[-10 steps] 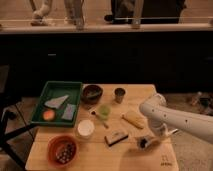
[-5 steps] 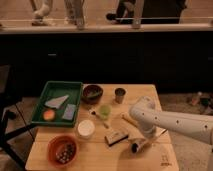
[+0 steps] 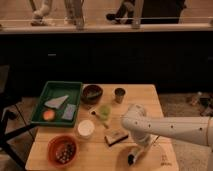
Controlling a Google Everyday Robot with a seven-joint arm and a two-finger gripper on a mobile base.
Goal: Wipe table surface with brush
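Observation:
The table surface [image 3: 95,159] is a light tan wooden top that fills the lower middle of the camera view. My white arm reaches in from the right and bends down at the table's front right. My gripper [image 3: 136,151] is shut on the brush [image 3: 131,158], a pale stubby body with a black bristle end. The bristle end points down and left and rests on the table near the front edge. The gripper's fingers are mostly hidden by the wrist.
A wood-topped block [image 3: 116,137] lies just left of the gripper. A white cup [image 3: 86,128], a red bowl [image 3: 62,149], a green tray [image 3: 36,112], a dark bowl [image 3: 92,92], a small dark cup [image 3: 119,94] and a green item [image 3: 104,111] stand further left and back.
The arm has swung left and forward, carrying the brush from the right side of the table toward the front middle edge. The other objects have not moved.

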